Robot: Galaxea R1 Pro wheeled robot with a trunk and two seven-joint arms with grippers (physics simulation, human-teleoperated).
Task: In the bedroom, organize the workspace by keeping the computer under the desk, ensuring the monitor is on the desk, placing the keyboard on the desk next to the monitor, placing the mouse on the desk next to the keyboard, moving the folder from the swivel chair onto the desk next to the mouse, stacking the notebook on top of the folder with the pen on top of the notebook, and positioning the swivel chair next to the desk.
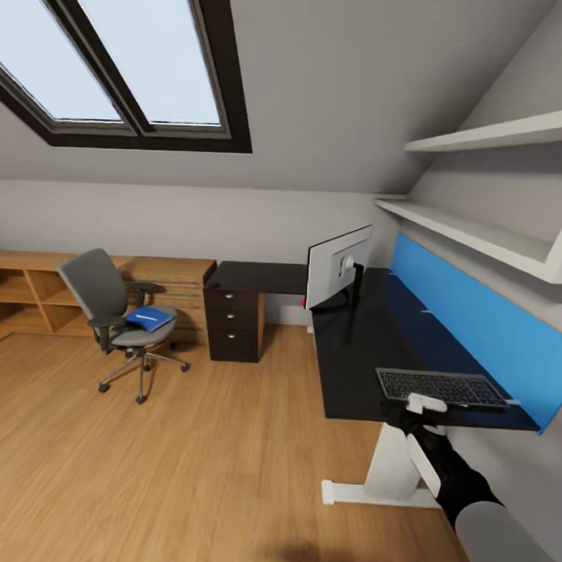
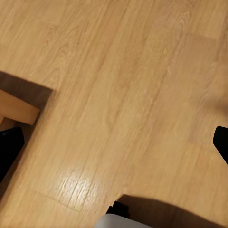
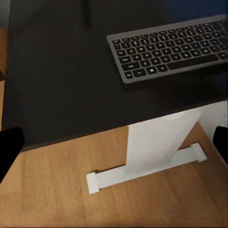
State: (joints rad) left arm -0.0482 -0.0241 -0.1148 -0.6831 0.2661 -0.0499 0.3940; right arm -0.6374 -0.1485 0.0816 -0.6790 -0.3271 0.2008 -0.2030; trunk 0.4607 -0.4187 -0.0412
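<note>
The keyboard (image 1: 442, 389) lay flat on the desk (image 1: 368, 349) near its front end, close to the corner above the white leg (image 1: 392, 467), well apart from the monitor (image 1: 340, 267), which stood further back along the same black top. It looked a light, stiff slab with a thin frame; I judged that it would slide easily on the smooth desktop, and that the safest hold would be across one short end or the long near edge, pinching frame rather than keys.

The right gripper (image 1: 427, 403) hung just off the desk's front edge beside the keyboard, holding nothing; in the right wrist view its dark fingers (image 3: 9, 149) stood wide apart at the picture's two sides. The left gripper (image 2: 114, 142) pointed at bare wooden floor (image 2: 123, 85), its fingers likewise spread and empty.

The folder (image 1: 150, 317), bright blue and flat, rested on the seat of the swivel chair (image 1: 118, 312), which stood out on the floor apart from the desk. It seemed thin and a little flexible, so best taken by an edge overhanging the seat.

The room was an attic bedroom with a skylight (image 1: 127, 57), wall shelves (image 1: 487, 183) over a blue panel (image 1: 474, 320), and low wooden shelving (image 1: 37, 293)
</note>
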